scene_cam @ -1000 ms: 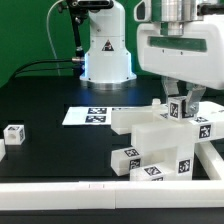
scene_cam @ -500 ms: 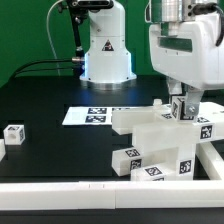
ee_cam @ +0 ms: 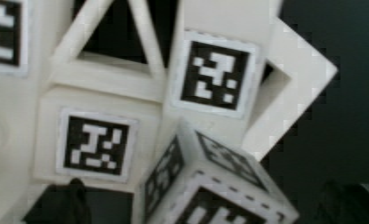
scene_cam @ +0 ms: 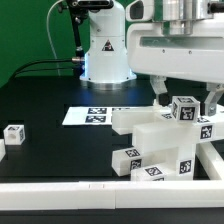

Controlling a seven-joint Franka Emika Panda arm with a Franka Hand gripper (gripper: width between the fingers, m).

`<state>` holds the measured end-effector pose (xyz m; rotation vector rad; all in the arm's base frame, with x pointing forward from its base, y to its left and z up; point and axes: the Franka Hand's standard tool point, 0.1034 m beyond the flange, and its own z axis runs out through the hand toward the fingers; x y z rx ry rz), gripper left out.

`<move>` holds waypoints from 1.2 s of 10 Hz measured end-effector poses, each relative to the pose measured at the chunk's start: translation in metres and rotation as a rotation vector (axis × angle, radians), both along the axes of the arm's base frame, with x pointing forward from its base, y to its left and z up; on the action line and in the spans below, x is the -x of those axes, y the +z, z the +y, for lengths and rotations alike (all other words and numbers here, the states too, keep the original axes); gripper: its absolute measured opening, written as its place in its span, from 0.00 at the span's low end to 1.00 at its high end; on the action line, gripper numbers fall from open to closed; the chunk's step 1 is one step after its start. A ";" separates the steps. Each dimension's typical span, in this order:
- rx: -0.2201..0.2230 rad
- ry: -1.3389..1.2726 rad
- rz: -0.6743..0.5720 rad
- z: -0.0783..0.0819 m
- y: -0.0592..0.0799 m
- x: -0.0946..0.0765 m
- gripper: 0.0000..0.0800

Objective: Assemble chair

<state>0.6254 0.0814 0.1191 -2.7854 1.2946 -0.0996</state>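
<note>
Jaws widened since earlier frame; tool (scene_cam: pixel 185 100) now spread, straddling small tagged block (scene_cam: pixel 185 109) atop chair (scene_cam: pixel 160 140) on desk (scene_cam: pixel 50 150). Parts likely rigid, light, slick; grip flat sides.

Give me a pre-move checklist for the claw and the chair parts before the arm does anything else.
1. Claw open: ok, fingers spread wide either side of the small tagged block.
2. Block released: cannot tell if a finger touches it.
3. Block seated on the chair stack: cannot tell, it sits on top but looks tilted.
4. Stack against the border rail: ok.
5. Loose cube clear of the arm: ok, far at the exterior view's left.
6. Marker board uncovered: ok.
</note>
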 end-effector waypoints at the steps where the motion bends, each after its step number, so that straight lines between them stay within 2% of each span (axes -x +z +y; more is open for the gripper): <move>1: 0.005 0.044 -0.001 -0.001 0.000 0.000 0.81; 3: 0.025 0.219 -0.002 -0.002 0.000 0.001 0.81; 5: 0.079 0.609 0.010 0.000 0.000 0.002 0.81; 8: 0.088 0.619 0.000 0.001 -0.001 0.001 0.81; 9: 0.081 0.548 0.001 0.001 -0.001 0.001 0.67; 10: 0.073 0.446 0.002 0.001 -0.001 0.001 0.42; 11: 0.067 0.378 0.004 0.001 -0.001 0.001 0.35; 12: 0.061 0.309 0.005 0.002 -0.001 0.001 0.35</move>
